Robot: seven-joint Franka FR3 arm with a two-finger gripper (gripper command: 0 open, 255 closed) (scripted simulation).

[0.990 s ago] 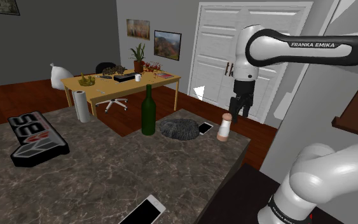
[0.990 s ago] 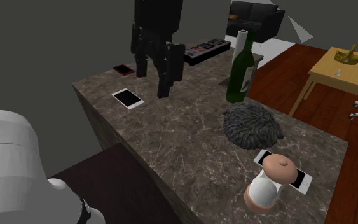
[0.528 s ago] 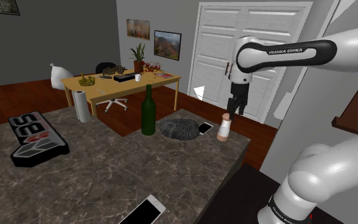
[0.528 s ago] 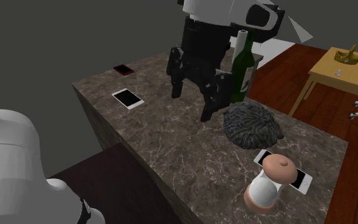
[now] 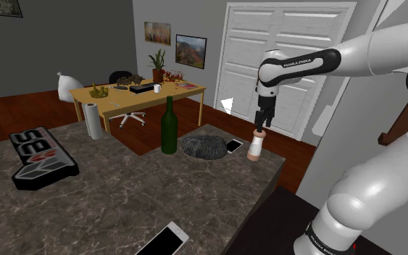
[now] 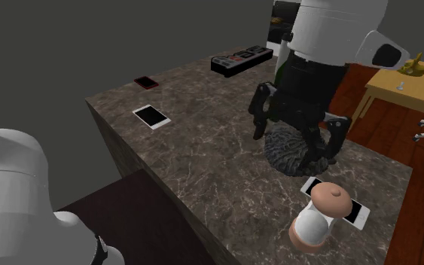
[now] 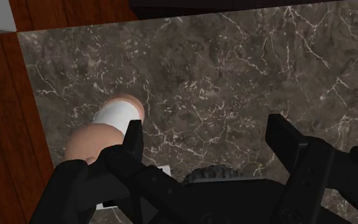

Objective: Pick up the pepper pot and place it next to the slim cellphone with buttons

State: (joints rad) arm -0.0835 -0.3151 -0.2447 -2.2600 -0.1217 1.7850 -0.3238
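Note:
The pepper pot (image 5: pixel 254 146) (image 6: pixel 319 217) (image 7: pixel 107 124) is pinkish-brown with a white band and stands upright near the corner of the dark marble counter (image 5: pixel 122 195). A white cellphone (image 5: pixel 234 145) (image 6: pixel 353 214) lies flat right behind it. My black gripper (image 5: pixel 260 129) (image 6: pixel 297 143) (image 7: pixel 206 127) hangs open just above the counter, close over the pot. In the wrist view the pot sits outside one finger (image 7: pixel 133 137), not between the two. A second white phone (image 5: pixel 162 241) (image 6: pixel 151 116) and a red-edged phone (image 6: pixel 145 82) lie far along the counter.
A dark green bottle (image 5: pixel 169 127) (image 6: pixel 285 75) and a grey fuzzy round thing (image 5: pixel 202 147) (image 6: pixel 289 154) stand close to the gripper. A black box (image 5: pixel 39 156) and a paper roll (image 5: pixel 92 120) sit farther off. The counter edge drops to wooden floor beside the pot.
The arm has swung across the counter from near the white phone, past the bottle, toward the pepper pot, and the gripper has come lower. Its fingers stayed open. Nothing on the counter moved.

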